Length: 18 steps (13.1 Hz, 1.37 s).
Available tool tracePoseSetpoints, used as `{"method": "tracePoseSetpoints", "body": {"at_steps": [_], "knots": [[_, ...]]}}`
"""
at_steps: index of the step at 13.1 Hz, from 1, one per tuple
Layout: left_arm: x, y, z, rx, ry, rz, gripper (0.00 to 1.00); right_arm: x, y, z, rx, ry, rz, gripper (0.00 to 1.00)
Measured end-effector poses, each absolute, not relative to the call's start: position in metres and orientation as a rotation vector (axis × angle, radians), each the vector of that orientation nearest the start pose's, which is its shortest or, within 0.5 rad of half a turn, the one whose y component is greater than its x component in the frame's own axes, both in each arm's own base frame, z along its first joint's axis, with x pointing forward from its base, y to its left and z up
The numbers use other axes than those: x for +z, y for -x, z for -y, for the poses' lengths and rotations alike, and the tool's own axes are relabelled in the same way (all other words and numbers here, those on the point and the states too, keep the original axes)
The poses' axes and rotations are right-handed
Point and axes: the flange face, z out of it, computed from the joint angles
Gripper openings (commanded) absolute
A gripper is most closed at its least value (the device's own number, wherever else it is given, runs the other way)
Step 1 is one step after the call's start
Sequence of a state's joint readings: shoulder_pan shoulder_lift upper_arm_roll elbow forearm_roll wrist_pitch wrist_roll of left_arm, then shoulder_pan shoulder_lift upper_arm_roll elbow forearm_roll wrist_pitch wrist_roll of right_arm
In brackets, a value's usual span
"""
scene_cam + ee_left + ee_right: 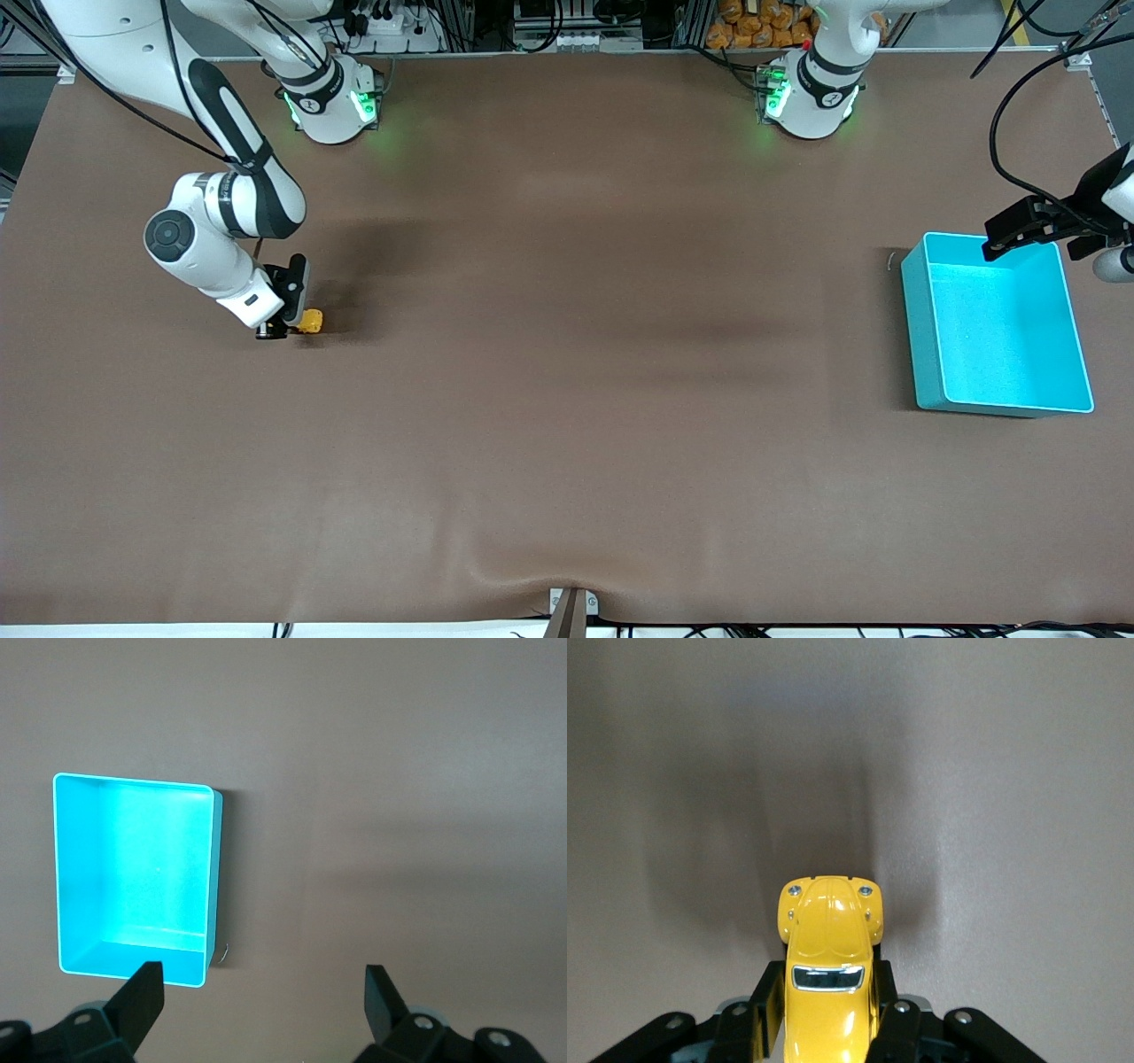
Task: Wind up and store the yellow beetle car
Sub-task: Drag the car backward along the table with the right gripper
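Nearest to the front camera is the brown table cover (567, 425), with a small wrinkle at its lower edge. On this cover, at the left arm's end of the table, stands the turquoise bin (927, 337), an open rectangular box with bright inner walls and nothing inside.

At the right arm's end of the table is the yellow beetle car (310, 321). It is very small beside the bin. In my right wrist view I see the car (828, 974) from above: its body is rounded and yellow-orange, the hood is smooth and bulging, two little silver headlights sit at the front corners, and the dark windshield has a thin bright frame. The wheels I cannot see from here, because the body hides them.

My right gripper (285, 326) is low at the cover and it is closed on the car; the two black fingers (769, 1001) press on both sides of the body around the windshield, and the nose of the car points out of the jaws. Whether the car touches the cover or is lifted a little, I cannot tell.

My left gripper (1005, 241) waits in the air over the bin's edge that is farther from the front camera. Its fingers (142, 997) are spread wide and hold nothing; in the left wrist view the bin (213, 877) shows below them.
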<state>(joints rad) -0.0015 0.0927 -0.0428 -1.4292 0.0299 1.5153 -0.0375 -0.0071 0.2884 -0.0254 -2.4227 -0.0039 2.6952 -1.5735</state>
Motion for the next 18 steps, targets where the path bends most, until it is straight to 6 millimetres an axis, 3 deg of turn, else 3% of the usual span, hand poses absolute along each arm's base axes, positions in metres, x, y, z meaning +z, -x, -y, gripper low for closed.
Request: {"method": "tracePoseSetpoints", "body": {"at_steps": [6,18], "knots": [[0.631,-0.578,0.021,0.017,3.115,-0.009,1.00,0.190,-0.491,0.035,0.032,2.245,2.184,0.33],[0.629,-0.578,0.025,0.025,3.115,-0.020,1.00,0.189,-0.493,0.097,0.031,2.194,2.232,0.35]]}}
